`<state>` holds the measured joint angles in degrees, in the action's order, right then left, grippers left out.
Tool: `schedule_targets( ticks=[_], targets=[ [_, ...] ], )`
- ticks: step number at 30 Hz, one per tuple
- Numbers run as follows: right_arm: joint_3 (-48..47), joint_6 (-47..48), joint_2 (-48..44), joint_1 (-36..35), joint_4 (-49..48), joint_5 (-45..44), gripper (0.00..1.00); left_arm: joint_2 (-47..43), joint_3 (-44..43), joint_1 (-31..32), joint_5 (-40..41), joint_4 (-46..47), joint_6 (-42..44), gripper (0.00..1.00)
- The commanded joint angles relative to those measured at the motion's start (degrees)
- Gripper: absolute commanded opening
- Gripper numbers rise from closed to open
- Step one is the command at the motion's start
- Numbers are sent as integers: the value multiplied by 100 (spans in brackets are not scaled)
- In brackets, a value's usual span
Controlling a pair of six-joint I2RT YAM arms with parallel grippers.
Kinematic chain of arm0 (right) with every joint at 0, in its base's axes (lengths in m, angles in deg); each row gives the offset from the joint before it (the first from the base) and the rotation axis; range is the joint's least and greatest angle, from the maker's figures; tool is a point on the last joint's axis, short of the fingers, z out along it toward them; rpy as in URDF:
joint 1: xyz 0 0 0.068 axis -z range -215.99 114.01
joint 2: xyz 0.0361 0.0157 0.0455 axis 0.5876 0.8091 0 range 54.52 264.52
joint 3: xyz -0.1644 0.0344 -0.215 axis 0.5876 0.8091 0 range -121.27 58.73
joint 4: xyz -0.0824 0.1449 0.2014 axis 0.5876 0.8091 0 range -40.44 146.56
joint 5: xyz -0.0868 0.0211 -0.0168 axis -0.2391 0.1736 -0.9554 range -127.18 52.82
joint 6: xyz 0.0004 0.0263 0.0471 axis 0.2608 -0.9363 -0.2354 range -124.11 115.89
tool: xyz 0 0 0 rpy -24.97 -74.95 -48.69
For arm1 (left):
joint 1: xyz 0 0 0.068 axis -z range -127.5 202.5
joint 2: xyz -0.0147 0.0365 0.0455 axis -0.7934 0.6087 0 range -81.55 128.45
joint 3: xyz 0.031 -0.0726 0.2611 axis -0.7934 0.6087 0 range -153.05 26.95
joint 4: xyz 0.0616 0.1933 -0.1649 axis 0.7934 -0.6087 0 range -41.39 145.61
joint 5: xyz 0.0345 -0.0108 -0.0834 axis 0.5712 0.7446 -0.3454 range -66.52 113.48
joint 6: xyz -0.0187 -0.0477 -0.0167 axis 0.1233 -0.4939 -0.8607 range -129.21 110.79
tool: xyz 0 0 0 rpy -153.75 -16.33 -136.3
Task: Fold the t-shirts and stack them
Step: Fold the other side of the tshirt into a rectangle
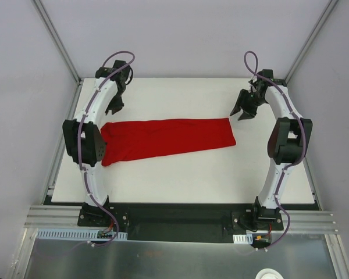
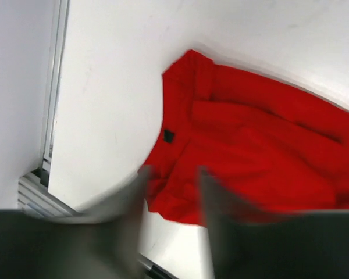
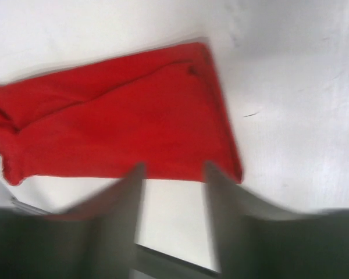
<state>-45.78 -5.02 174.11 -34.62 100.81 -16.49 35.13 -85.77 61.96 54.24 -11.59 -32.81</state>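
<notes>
One red t-shirt point(image 1: 166, 139) lies on the white table point(image 1: 180, 180), folded lengthwise into a long band running left to right. My left gripper point(image 1: 116, 108) hangs above the table just behind the shirt's left end, open and empty. My right gripper point(image 1: 242, 112) hovers behind the shirt's right end, also open and empty. In the left wrist view the t-shirt point(image 2: 250, 151) lies beyond my blurred left gripper point(image 2: 171, 174), with a small dark label near the collar. The right wrist view shows the t-shirt point(image 3: 122, 116) flat past the right gripper point(image 3: 173, 168).
Grey enclosure walls stand at the back and both sides. A metal frame rail point(image 1: 180, 218) carries the arm bases along the near edge. The table's left edge point(image 2: 58, 116) and a rail run close to the shirt's collar end.
</notes>
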Motion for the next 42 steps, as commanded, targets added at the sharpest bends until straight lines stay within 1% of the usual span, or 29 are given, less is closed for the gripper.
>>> schedule_targets(
  ticks=[1, 2, 4, 5, 9, 10, 11, 12, 13, 14, 16, 18, 22, 26, 29, 32, 34, 38, 42],
  targets=[
    [-78, -102, -577, -320, 88, 251, 39, -699, -92, 363, -492, -101, 101, 12],
    [-113, -155, -568, -391, 88, 234, 1, -726, 56, 460, -536, -100, 22, 0],
    [-262, -199, -420, -681, 183, 199, 0, -691, 242, 714, -632, -48, 4, 0],
    [-359, -225, -332, -777, 245, 199, 1, -612, 477, 794, -677, 5, -5, 0],
    [-955, -348, 326, -1286, 561, 295, 1, -305, 857, 1102, -1167, 119, 22, 0],
    [-1088, -375, 432, -1349, 640, 348, 1, -243, 866, 1155, -1404, 198, 213, 0],
    [-1220, -436, 547, -1410, 702, 418, 0, -112, 840, 1181, -1493, 225, 189, 0],
    [-1569, -471, 774, -1515, 920, 401, 1, -59, 831, 1199, -1616, 312, 232, 0],
    [-1686, -498, 872, -1560, 1001, 418, 1, 20, 788, 1199, -2009, 365, 346, 0],
    [-1852, -516, 1091, -1639, 1167, 462, 1, 221, 622, 1208, -2074, 365, 399, 0],
    [-2081, -595, 1215, -1701, 1239, 427, 0, 459, 367, 1208, -2328, 296, 548, 0],
    [-2100, -682, 1294, -1736, 1291, 419, 0, 715, 85, 1199, -2443, 251, 619, 0],
    [-2083, -770, 1409, -1736, 1537, 708, 1, 812, 154, 1199, -2865, 339, 532, 0],
    [-1311, -832, 1199, -1745, 1380, 762, 0, 1031, 190, 1208, -3391, 392, 566, 0],
    [-1134, -850, 1251, -1754, 1423, 753, 1, 1198, 251, 1208, -3532, 400, 593, 0],
    [-1203, -858, 1400, -1754, 1651, 621, 1, 1304, 321, 1208, -3595, 366, 637, 0],
    [-1466, -850, 1549, -1754, 1975, 524, 1, 1304, 365, 1208, -3429, 296, 619, 0],
    [-1669, -911, 1550, -1745, 2197, 42, 1, 1225, 418, 1182, -2920, 190, 584, 0],
    [-1460, -876, 1409, -1728, 2285, -302, 0, 1260, 445, 1138, -3023, 198, 637, 0]
  ],
)
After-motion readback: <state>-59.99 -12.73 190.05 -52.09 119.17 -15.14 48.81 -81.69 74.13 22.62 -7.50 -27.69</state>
